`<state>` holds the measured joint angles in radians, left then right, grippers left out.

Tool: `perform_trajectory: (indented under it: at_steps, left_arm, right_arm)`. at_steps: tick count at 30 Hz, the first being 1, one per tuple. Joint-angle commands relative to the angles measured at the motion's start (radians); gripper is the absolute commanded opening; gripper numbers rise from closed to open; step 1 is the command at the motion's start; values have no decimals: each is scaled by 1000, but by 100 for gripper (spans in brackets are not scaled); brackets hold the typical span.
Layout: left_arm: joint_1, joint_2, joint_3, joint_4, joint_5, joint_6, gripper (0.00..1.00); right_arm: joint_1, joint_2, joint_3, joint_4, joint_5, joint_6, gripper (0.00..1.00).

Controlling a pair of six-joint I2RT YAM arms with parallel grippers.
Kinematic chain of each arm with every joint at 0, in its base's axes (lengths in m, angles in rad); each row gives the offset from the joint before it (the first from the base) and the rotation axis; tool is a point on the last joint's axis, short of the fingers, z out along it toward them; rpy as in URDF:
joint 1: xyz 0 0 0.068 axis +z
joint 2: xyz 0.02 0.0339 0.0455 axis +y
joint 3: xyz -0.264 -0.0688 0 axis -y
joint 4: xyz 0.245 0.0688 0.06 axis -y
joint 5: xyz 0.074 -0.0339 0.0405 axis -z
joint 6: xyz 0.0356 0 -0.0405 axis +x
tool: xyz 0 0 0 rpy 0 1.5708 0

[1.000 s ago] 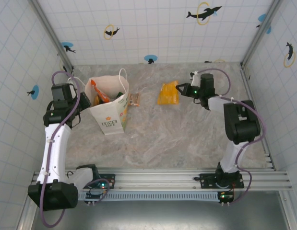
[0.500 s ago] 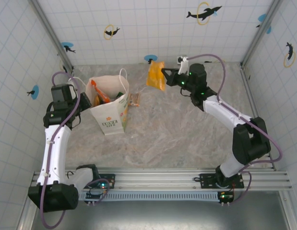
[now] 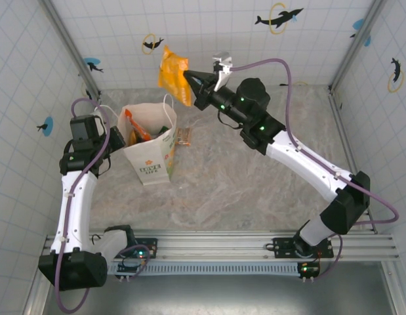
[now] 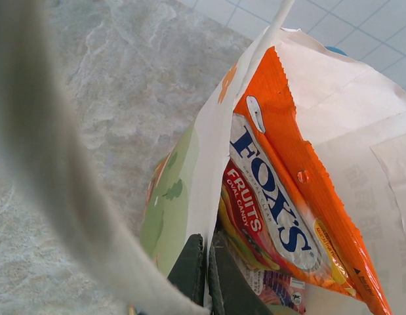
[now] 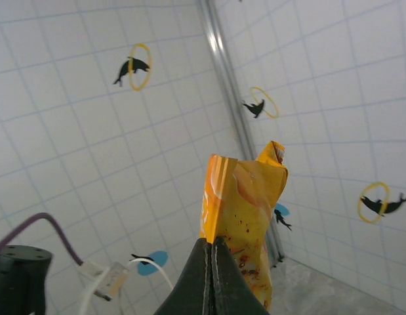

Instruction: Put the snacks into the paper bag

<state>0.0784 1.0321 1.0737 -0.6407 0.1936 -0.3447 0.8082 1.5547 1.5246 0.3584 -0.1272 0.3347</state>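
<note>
Right gripper (image 3: pixel 189 78) clenches the yellow-orange packet (image 3: pixel 171 71) aloft, at one o'clock from the paper bag (image 3: pixel 151 164); left gripper (image 4: pixel 206 252) pinches its nine-o'clock rim.

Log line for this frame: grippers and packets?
right gripper: shut on yellow packet, held high | left gripper: shut on paper bag rim | in bag: orange packet | on table beside bag: one small packet
</note>
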Motion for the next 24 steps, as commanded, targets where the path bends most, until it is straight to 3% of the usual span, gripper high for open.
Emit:
perform_trajectory:
  at_steps: [1,11,24]
  left_arm:
    - [-5,-9,1,15,16,8,7]
    - [-5,-13,2,15,16,10,7]
    - [-5,-12,-1,22,21,9,7]
  right_arm:
    - [45,24,55,30,9,-36,0]
    - [135,175,175,-104,54,-99,0]
    - [166,336,311,-228,111,-170,0]
